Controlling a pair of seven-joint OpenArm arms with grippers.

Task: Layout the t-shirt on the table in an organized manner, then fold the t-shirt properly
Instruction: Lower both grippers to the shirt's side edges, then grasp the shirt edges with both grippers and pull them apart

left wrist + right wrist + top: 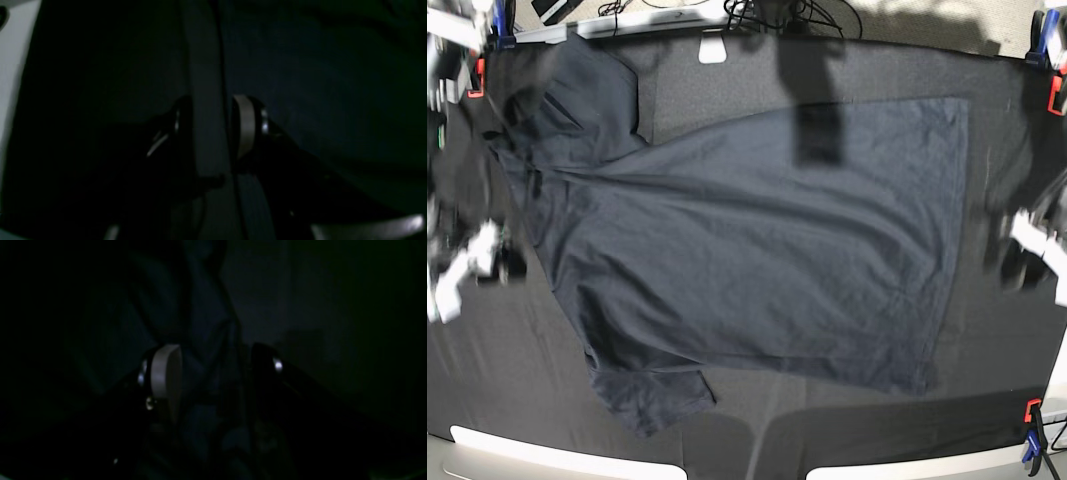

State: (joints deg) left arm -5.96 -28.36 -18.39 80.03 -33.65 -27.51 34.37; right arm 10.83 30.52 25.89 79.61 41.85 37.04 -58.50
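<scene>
Left wrist: left claw (210,130) jaws apart, a dim strip running between them; no grip evident. Dark cloth beyond, too murky to name.

Right wrist: right claw (213,373) jaws wide, rumpled t-shirt (206,326) folds between and ahead, probably lined up for straightening.

Base: t-shirt lies between both claws on the table (727,90), mostly spread.

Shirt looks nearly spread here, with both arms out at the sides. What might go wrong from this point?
1. The t-shirt lies skewed, and its collar end and near sleeve are bunched; folding now would likely lock in the creases.
2. Shirt and table cloth are both dark, so a gripper may pinch the table cloth too.
3. The right gripper has folds of cloth between its jaws and could drag the shirt.
</scene>
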